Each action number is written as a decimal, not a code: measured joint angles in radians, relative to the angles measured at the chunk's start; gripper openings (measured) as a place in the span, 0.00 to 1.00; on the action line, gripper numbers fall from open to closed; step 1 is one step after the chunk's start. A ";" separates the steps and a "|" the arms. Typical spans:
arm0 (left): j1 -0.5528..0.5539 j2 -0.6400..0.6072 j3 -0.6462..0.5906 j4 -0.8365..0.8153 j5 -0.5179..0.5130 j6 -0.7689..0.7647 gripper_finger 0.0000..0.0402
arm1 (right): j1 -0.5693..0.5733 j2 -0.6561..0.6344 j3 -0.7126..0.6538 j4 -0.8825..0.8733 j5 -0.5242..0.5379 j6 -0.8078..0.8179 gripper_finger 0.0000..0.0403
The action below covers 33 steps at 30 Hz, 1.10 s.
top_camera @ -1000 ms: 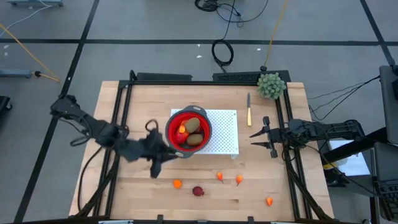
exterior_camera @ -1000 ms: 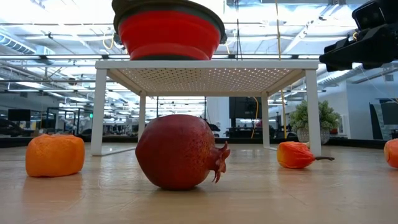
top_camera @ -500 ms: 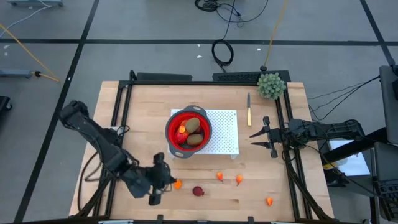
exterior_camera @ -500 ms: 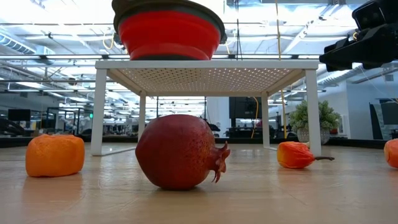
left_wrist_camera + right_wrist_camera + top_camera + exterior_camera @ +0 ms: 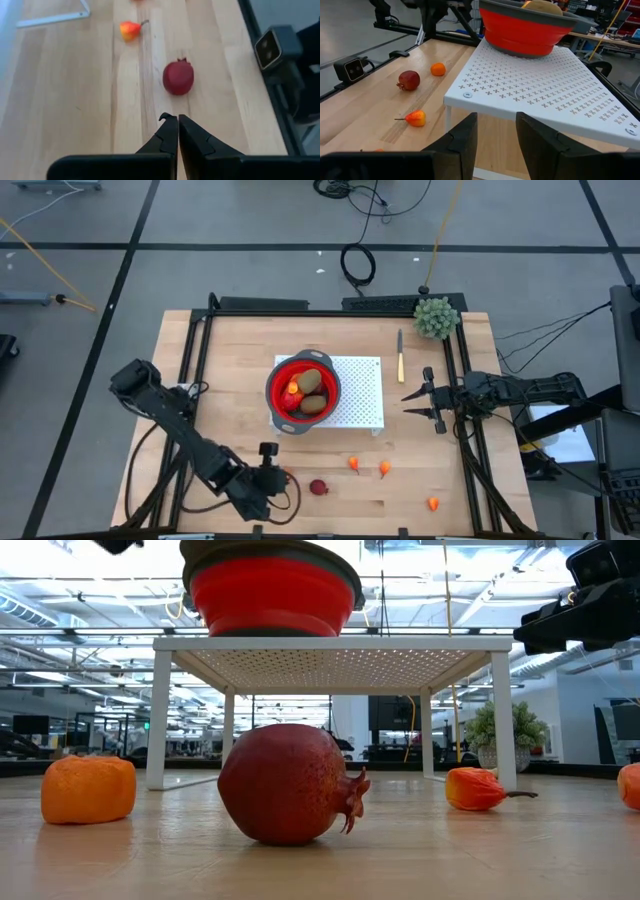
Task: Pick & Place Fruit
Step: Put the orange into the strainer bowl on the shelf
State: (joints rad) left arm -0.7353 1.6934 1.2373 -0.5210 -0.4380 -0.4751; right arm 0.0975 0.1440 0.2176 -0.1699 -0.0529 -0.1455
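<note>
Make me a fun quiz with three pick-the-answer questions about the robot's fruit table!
1. Where is the red bowl?
A. on the white rack
B. on the floor
C. beside the knife

2. What colour is the round fruit in front of the left end effector?
A. green
B. dark red
C. blue

3. How are the left end effector's fingers?
A. wide open
B. shut with nothing between them
C. shut on a fruit

Answers:
1 A, the bowl sits on the white rack.
2 B, the pomegranate is dark red.
3 B, the fingers meet with nothing between, short of the fruit.
</note>
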 joint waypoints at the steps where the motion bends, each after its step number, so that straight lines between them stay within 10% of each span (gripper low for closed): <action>1: 0.000 0.008 0.000 0.000 0.002 0.000 0.04 | 0.000 0.000 0.000 0.000 0.000 0.001 0.32; 14: 0.016 0.071 0.000 -0.007 0.019 -0.032 0.04 | 0.000 0.000 0.000 0.000 0.000 0.002 0.32; 33: 0.049 0.113 0.000 -0.083 0.028 -0.242 0.50 | 0.000 0.000 0.000 0.001 0.000 0.002 0.32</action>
State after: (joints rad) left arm -0.6865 1.8061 1.2377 -0.6044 -0.4103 -0.7170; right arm 0.0978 0.1444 0.2180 -0.1692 -0.0528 -0.1436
